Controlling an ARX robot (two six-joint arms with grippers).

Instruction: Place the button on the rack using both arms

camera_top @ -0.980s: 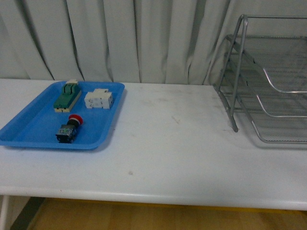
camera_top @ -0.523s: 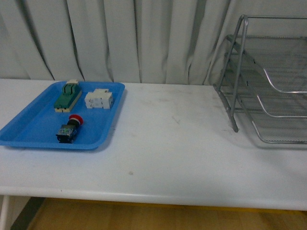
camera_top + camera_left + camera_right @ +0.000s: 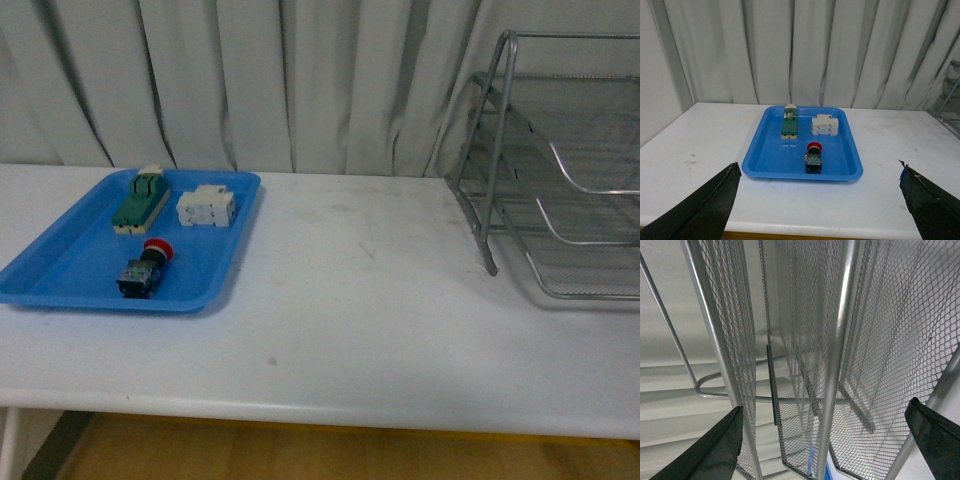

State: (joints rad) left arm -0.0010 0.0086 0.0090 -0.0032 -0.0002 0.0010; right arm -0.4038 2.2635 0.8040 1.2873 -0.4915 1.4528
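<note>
- Left gripper [image 3: 819,175]: fingers spread wide, nothing between them, hangs above the near table [image 3: 380,300] edge and faces the tray
- Right gripper [image 3: 823,407]: fingers also apart and empty, close up against the rack's mesh
- Neither arm shows in the front view
- Button [image 3: 145,268] lies in the near part of the blue tray [image 3: 70,265], red cap toward the far side, clear of the tray's rim
- Behind it in the same tray: green-and-cream switch block [image 3: 140,198], with the white block [image 3: 206,207] just beside it
- Rack [image 3: 500,150] stands far right on the table, well apart from the tray, tiers look empty
- Curtain [image 3: 250,80] closes off the back
- Step, as I judge it: the very start, button not yet picked
- Next move calls for the right gripper to close at the rack, and later for the left one to drop in on the button and close on its black body without nudging the other two blocks, then likely pass it across to the right arm by the rack
</note>
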